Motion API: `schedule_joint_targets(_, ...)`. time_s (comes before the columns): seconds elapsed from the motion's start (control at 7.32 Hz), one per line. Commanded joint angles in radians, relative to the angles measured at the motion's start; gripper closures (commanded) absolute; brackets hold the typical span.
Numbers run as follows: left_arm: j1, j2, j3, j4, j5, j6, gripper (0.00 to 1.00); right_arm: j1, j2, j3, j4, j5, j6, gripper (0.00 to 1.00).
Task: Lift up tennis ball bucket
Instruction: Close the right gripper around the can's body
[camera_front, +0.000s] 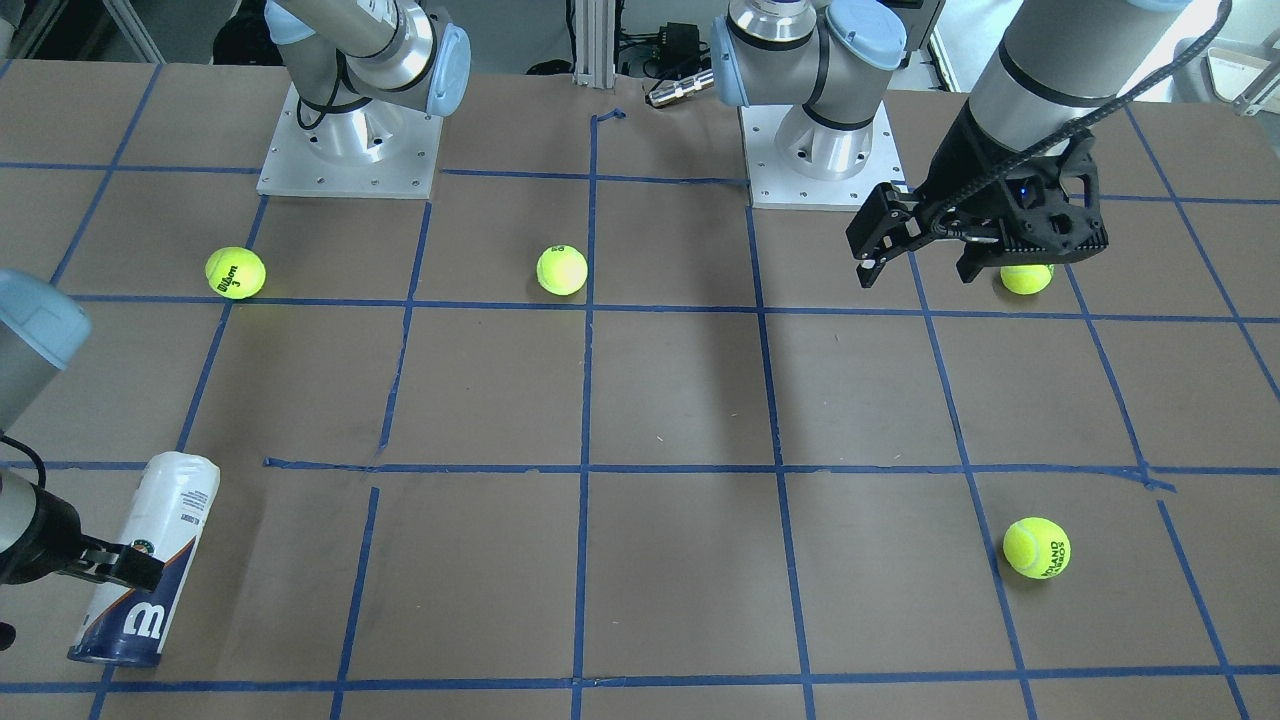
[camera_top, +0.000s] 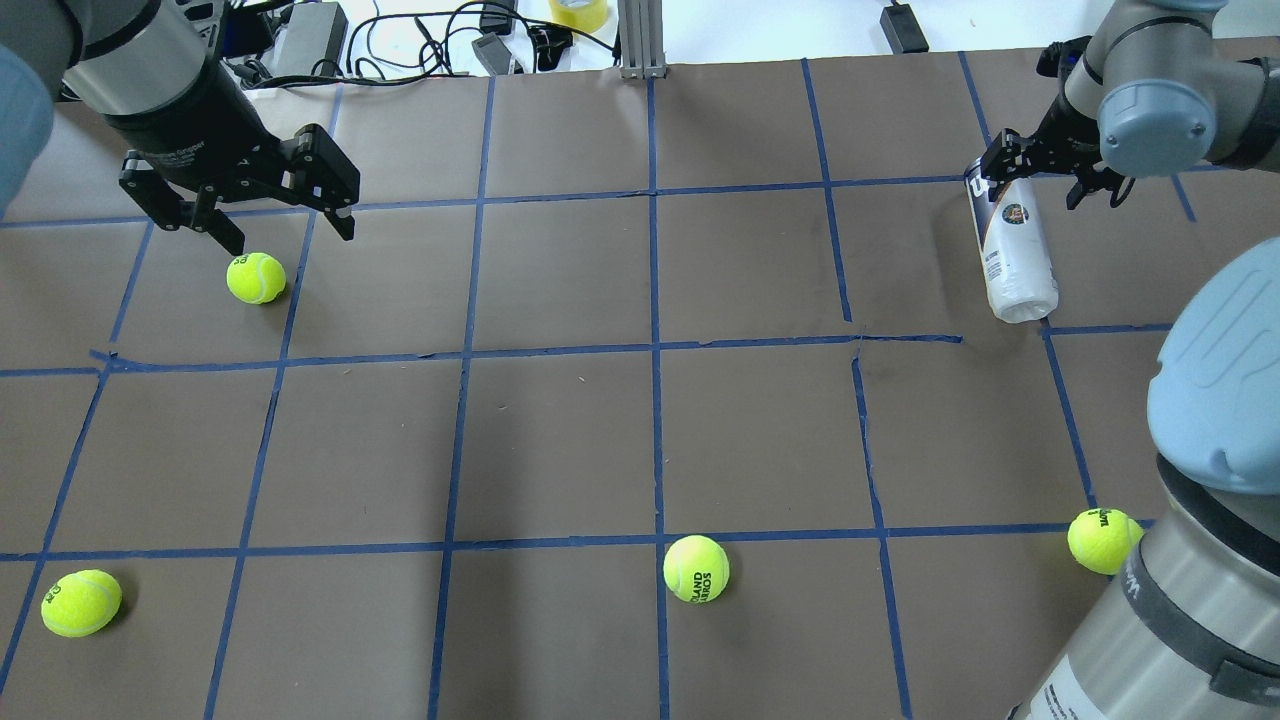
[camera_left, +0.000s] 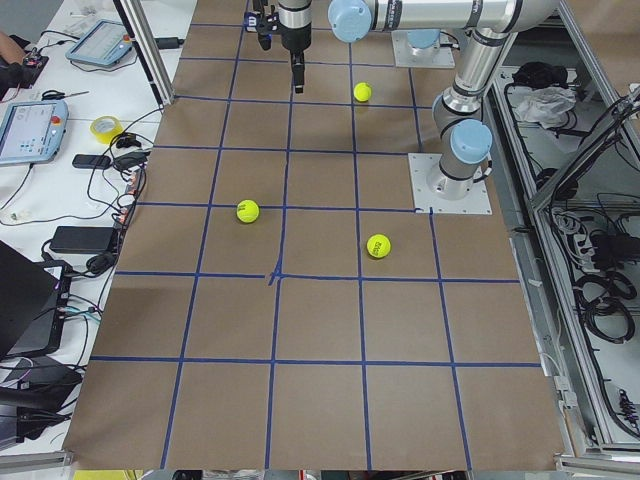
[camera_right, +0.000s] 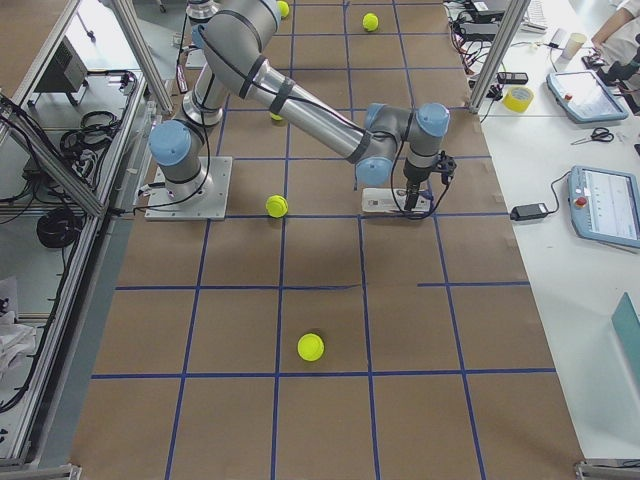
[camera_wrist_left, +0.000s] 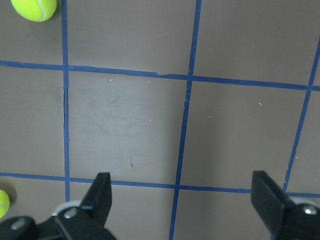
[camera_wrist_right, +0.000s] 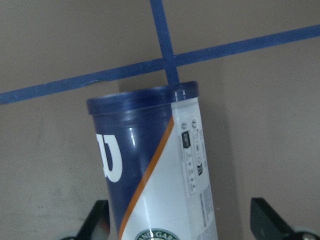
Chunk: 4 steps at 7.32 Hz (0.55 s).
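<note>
The tennis ball bucket (camera_top: 1012, 255) lies on its side on the table at the far right, dark blue rim pointing away from the robot. It also shows in the front view (camera_front: 150, 555) and the right side view (camera_right: 383, 200). My right gripper (camera_top: 1050, 178) is open and held just above the bucket near its blue end. In the right wrist view the bucket (camera_wrist_right: 155, 170) appears between the two fingers (camera_wrist_right: 270, 220), with a gap on the right side. My left gripper (camera_top: 290, 238) is open and empty, held above the table next to a tennis ball (camera_top: 255, 277).
Several yellow-green tennis balls lie about: one at the near left (camera_top: 80, 602), one at the near middle (camera_top: 695, 568), one at the near right (camera_top: 1103, 540) beside my right arm's base. Cables and boxes (camera_top: 400, 40) sit past the far edge.
</note>
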Motion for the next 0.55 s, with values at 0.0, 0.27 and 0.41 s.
schedule_joint_targets(0.0,0.001,0.000,0.000,0.000,0.000,0.000,0.00,0.003,0.025,0.004,-0.001,0.011,-0.025,0.00)
schedule_joint_targets(0.27,0.000,0.000,0.000,0.000,0.000,0.000,0.00,0.003,0.033,0.016,-0.003,0.009,-0.112,0.00)
schedule_joint_targets(0.41,0.000,0.000,0.002,0.000,0.000,0.000,0.00,0.003,0.042,0.016,-0.003,0.009,-0.117,0.00)
